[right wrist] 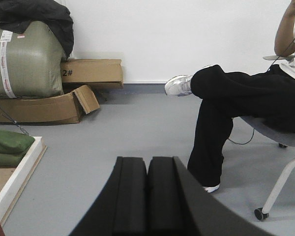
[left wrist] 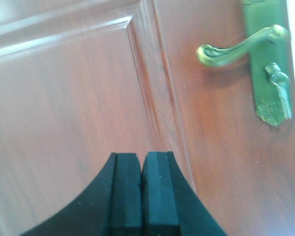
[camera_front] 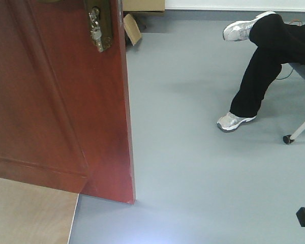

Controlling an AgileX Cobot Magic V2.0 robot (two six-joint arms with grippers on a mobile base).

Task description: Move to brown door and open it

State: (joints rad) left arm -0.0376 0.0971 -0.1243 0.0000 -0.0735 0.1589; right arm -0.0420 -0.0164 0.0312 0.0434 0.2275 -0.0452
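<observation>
The brown door is filling the left half of the front view, its free edge running down to the grey floor, and it is already standing at an angle, partly swung. The left gripper is facing the door panel at close range with its black pads pressed together, gripping nothing. From that claw, the brass lever handle is lying up and to the right, its long axis running roughly level across the door, free tip pointing left toward the panel. Just below it the silver keys are hanging from the lock plate. The right gripper is likewise closed and empty, and it is looking away from the door, toward a seated person and cardboard boxes by the far wall (so the left arm is plainly the nearer one). Any further swing, I judge, is depending on the left claw travelling up and right to that lever or pushing the panel.
</observation>
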